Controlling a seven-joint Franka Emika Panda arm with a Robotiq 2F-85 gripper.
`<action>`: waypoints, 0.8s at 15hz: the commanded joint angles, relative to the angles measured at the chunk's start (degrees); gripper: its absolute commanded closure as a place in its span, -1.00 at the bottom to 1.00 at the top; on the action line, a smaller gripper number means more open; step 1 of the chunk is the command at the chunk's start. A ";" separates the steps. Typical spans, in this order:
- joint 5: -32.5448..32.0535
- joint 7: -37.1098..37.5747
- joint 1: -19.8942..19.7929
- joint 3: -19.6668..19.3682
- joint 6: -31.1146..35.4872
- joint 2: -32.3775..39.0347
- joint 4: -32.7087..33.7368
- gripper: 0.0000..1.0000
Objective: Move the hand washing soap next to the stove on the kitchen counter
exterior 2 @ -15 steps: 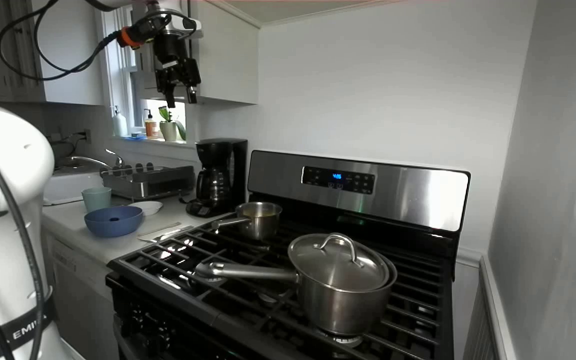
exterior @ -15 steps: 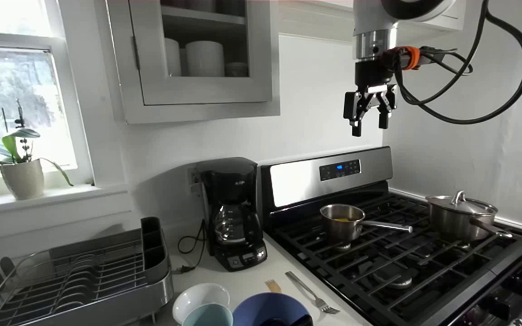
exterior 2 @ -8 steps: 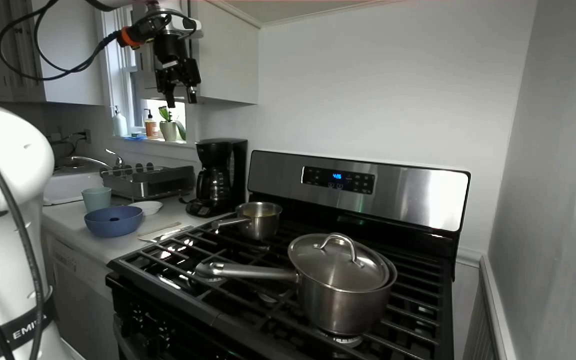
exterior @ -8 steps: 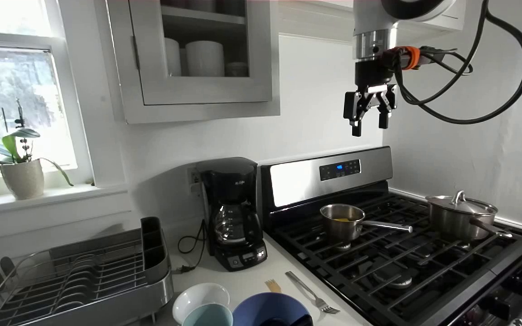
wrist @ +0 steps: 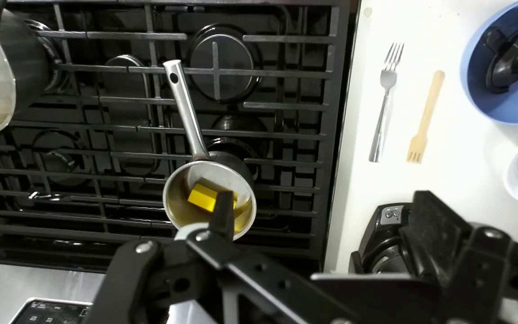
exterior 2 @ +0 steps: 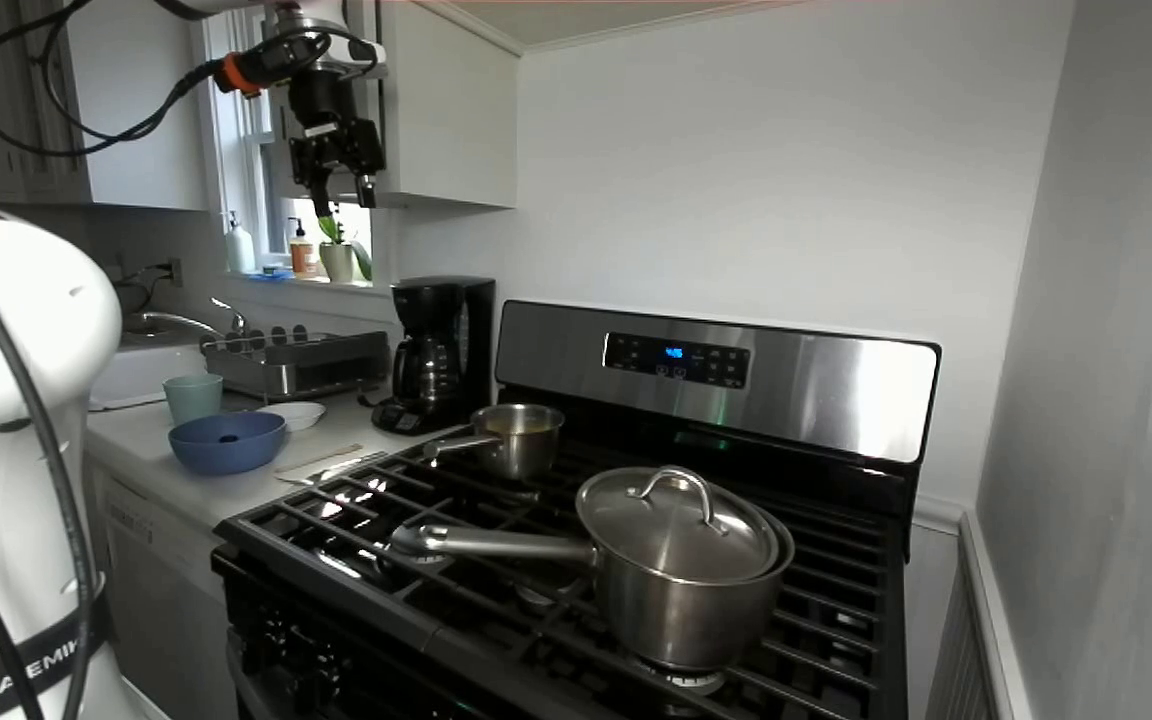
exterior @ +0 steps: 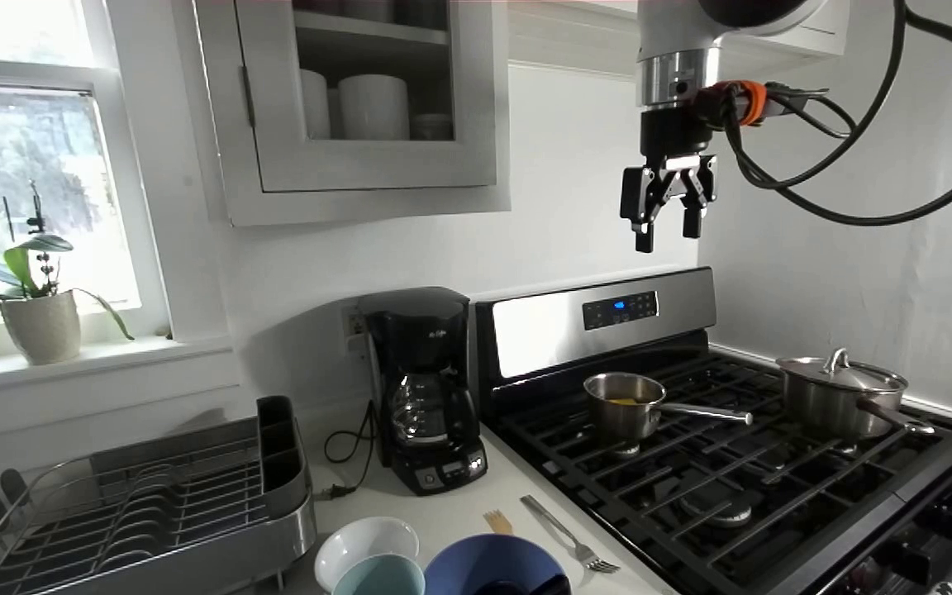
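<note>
In an exterior view, an amber pump bottle (exterior 2: pixel 302 250) and a pale pump bottle (exterior 2: pixel 239 246) stand on the far window sill. Either could be the hand soap; labels are too small to read. Both are out of the wrist view. The stove (exterior 2: pixel 556 345) carries two steel pots. The whitish kitchen counter (exterior: pixel 443 514) runs beside it and also shows in the wrist view (wrist: pixel 358 180). My gripper (exterior: pixel 668 233) is open and empty, high above the stove, well apart from the bottles. It also shows in an exterior view (exterior 2: pixel 344 199) and the wrist view (wrist: pixel 326 198).
A black coffee maker (exterior: pixel 422 388) stands on the counter against the stove. A small pot (wrist: pixel 236 166) with a yellow block and a lidded pot (exterior 2: pixel 686 600) sit on the grates. A dish rack (exterior: pixel 154 496), blue bowl (exterior 2: pixel 226 445), fork (wrist: pixel 382 112) and upper cabinet (exterior: pixel 377 173) are near.
Over the last half second my gripper has moved a little to the left in both exterior views. The arm's cable has shifted with it. The objects have not moved.
</note>
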 commanded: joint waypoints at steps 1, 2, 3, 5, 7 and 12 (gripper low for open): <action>3.08 -2.04 2.70 -1.25 -0.06 0.51 1.12 -1.00; 3.69 -2.54 3.19 -1.34 0.17 0.36 1.04 -1.00; 4.09 -2.98 3.59 -1.42 0.39 0.24 0.96 -1.00; 5.31 -4.32 4.41 -1.77 0.85 0.11 0.85 -1.00; 7.11 -8.35 5.85 -2.46 2.78 -0.51 0.33 -1.00; 5.31 -6.88 5.38 -1.65 2.29 -0.11 0.30 -1.00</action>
